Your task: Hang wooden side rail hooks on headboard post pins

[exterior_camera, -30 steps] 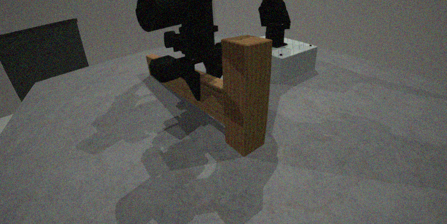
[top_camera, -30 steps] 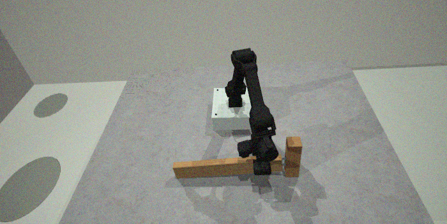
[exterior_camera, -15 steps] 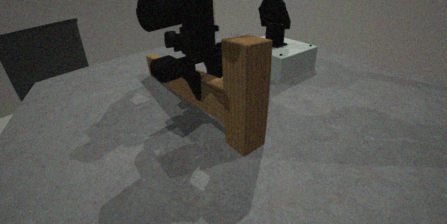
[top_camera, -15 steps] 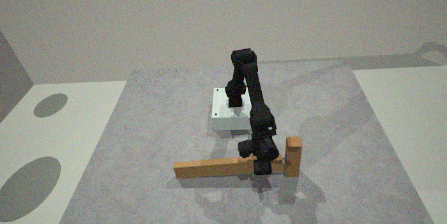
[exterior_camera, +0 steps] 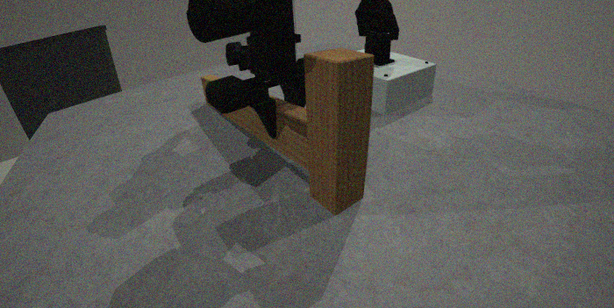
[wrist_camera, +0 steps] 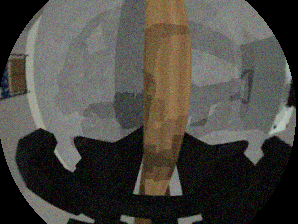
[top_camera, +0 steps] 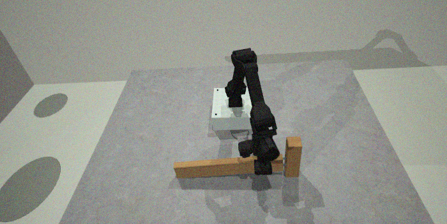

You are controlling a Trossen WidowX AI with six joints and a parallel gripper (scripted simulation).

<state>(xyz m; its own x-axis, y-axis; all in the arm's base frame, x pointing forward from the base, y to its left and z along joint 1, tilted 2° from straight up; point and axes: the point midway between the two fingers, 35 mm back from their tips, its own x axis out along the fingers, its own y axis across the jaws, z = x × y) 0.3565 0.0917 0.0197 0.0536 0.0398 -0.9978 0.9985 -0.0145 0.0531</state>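
Beside the post (top_camera: 293,157) (exterior_camera: 339,133), the hand (top_camera: 263,167) (exterior_camera: 285,113) (wrist_camera: 158,127) clamps the rail (top_camera: 217,168) (exterior_camera: 289,138) (wrist_camera: 167,75); only the top view shows a gap.

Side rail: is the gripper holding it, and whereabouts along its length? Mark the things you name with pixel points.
Yes. The gripper (top_camera: 263,168) (exterior_camera: 285,113) (wrist_camera: 158,127) grips the wooden rail (top_camera: 214,168) (exterior_camera: 291,135) (wrist_camera: 167,75) across its two long sides, close to the end by the upright post (top_camera: 293,159) (exterior_camera: 339,129).
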